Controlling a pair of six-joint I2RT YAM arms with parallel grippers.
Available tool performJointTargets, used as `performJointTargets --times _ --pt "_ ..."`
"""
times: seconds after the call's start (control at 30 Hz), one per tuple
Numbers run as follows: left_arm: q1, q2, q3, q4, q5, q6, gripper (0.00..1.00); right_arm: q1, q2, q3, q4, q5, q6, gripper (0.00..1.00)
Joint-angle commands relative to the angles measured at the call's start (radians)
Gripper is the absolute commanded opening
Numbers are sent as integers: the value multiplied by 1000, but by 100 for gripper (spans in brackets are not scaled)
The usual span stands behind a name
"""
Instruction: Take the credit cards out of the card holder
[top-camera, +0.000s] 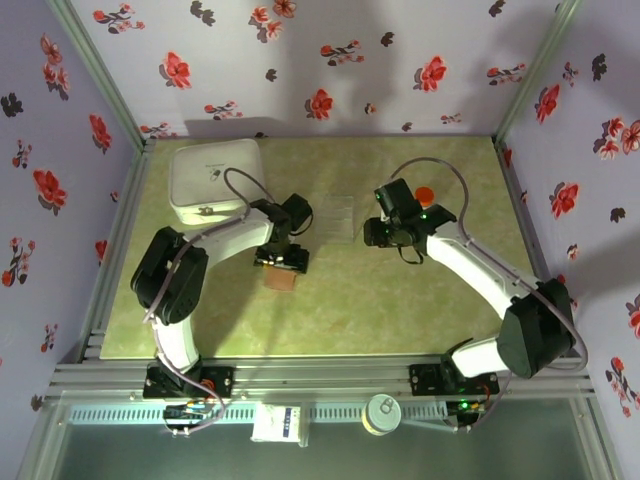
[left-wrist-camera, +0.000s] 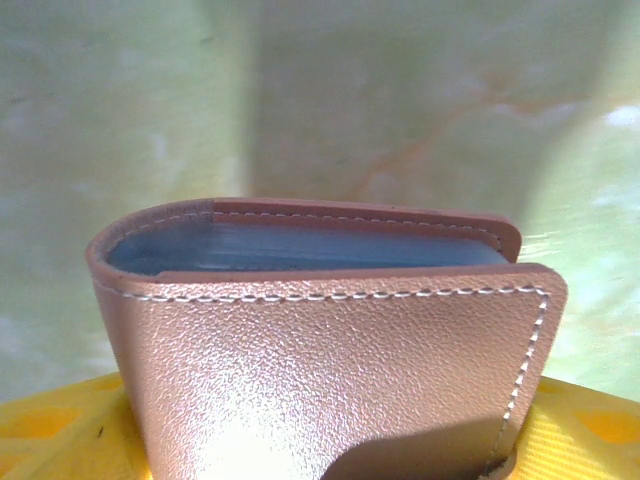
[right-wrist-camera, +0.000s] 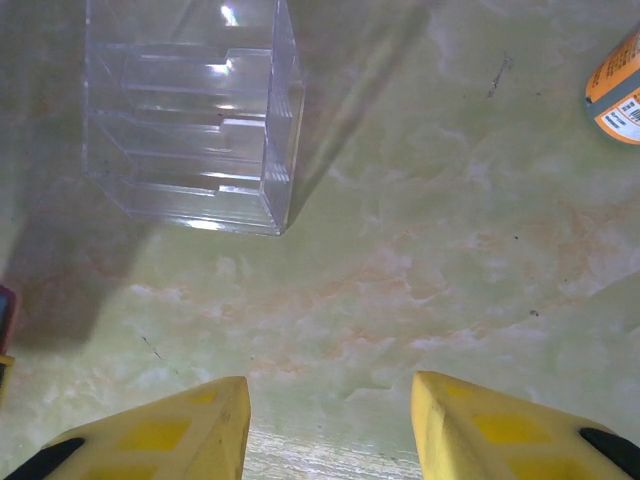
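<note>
At left middle of the counter | your left jaws held the folded card holder | credit cards sat inside, none seen out | your right jaws stood half-wide, empty | all removal was left to do

From my station, the square box sits in the far left corner of the table. The clear box lies near the middle, toward the back. The left gripper is just to its left and the right gripper just to its right. The card holder is held between the left gripper's fingers, nearer the arm bases than the clear box. A small capped container stands behind the right gripper, to the right of the clear box.
</note>
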Motion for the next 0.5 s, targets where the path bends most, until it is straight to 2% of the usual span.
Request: performJointTargets --times 0.0,0.17,0.47 --pt "-49 49 58 -20 25 -97 81 -9 -37 -21 -15 25 -31 48" --pt "-97 96 87 -24 25 -159 81 -26 -70 -56 -6 16 -39 48" --pt "-131 75 0 12 42 -274 83 -40 -104 -104 13 -9 -34 49"
